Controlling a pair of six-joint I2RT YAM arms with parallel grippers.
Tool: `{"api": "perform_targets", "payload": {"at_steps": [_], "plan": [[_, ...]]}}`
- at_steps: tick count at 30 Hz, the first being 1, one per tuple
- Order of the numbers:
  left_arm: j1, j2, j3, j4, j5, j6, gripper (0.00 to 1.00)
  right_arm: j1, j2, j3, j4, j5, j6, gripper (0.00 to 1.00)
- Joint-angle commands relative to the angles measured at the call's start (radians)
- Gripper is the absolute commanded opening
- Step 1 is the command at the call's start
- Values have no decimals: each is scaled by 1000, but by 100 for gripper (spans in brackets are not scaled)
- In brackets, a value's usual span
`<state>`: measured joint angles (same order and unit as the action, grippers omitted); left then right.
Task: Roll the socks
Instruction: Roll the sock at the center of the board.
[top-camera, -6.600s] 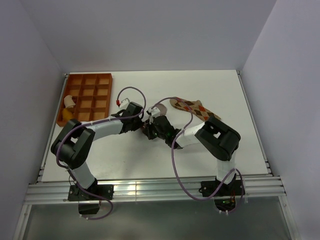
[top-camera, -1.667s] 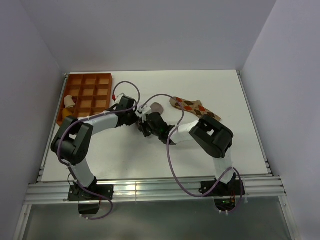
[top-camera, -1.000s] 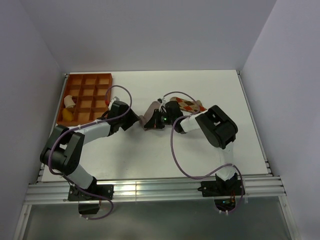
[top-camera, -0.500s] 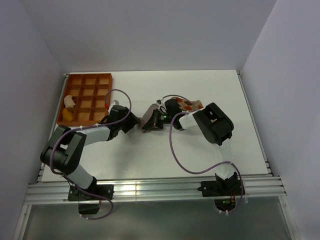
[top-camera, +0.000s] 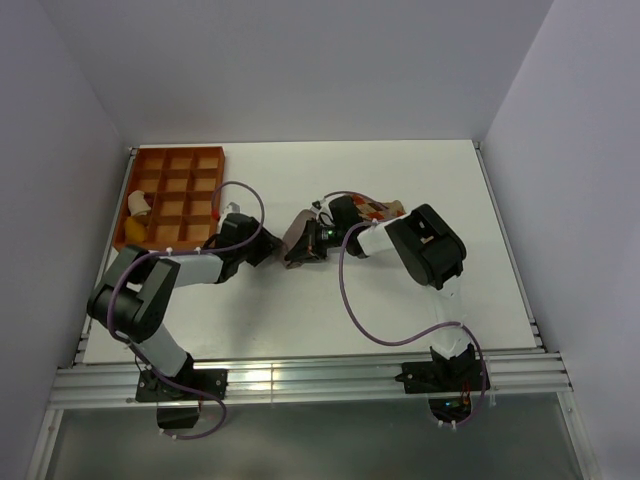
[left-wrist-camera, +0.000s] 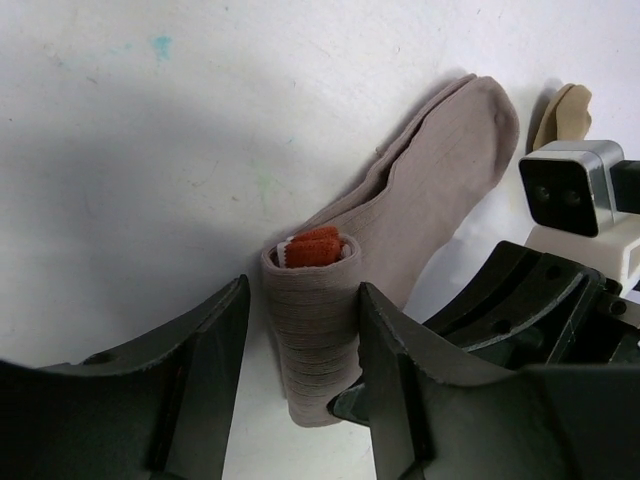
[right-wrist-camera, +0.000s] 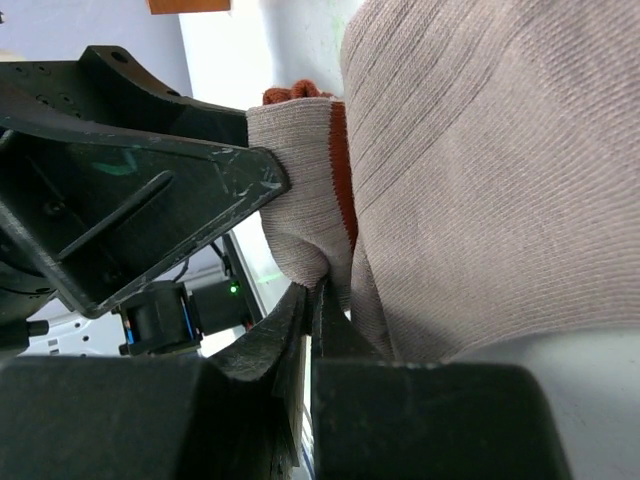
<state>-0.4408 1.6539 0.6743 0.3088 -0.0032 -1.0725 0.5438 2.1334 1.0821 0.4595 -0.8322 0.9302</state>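
Note:
The grey-brown sock (top-camera: 297, 230) lies mid-table with its red-striped cuff end rolled into a short roll (left-wrist-camera: 315, 350); the red cuff (left-wrist-camera: 315, 248) shows at the roll's core. My left gripper (left-wrist-camera: 302, 300) is open and straddles the roll, its right finger against the fabric and a gap on the left. My right gripper (right-wrist-camera: 318, 300) is shut on a fold of the same sock (right-wrist-camera: 480, 170) at the roll's edge. In the top view the two grippers, left (top-camera: 268, 248) and right (top-camera: 298, 252), meet there. The argyle sock (top-camera: 385, 210) lies behind, mostly covered by the right arm.
An orange compartment tray (top-camera: 170, 160) stands at the back left, with a yellow and white item (top-camera: 135, 215) in its near-left cells. The right arm's purple cable (top-camera: 345, 290) loops over the table toward the near edge.
My left gripper's jaws have opened wider around the roll, and its wrist has slid slightly nearer. The right gripper keeps its pinch on the sock and has barely moved.

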Motion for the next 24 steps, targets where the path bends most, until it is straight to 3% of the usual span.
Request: {"api": "perform_targets", "payload": {"at_steps": [1,6,9,10,13,17,24], "plan": [[2,14,-18,16,8,-10,52,-10,14,35,-32,-12,-16,1],[2,29,-2,-13,8,-1,39,-15,13,41,-73,2,-42,2],[2,33,8,-25,8,3,26,-15,-12,53,-123,36,-99,4],[2,33,13,-39,8,5,18,-15,-30,55,-134,57,-129,5],[1,32,31,-63,8,22,4,-13,-65,65,-202,116,-223,14],[1,29,62,-128,-21,43,0,-8,-183,33,-235,217,-352,34],[-13,26,142,-232,-50,97,0,70,-390,-89,-196,494,-675,47]]}}
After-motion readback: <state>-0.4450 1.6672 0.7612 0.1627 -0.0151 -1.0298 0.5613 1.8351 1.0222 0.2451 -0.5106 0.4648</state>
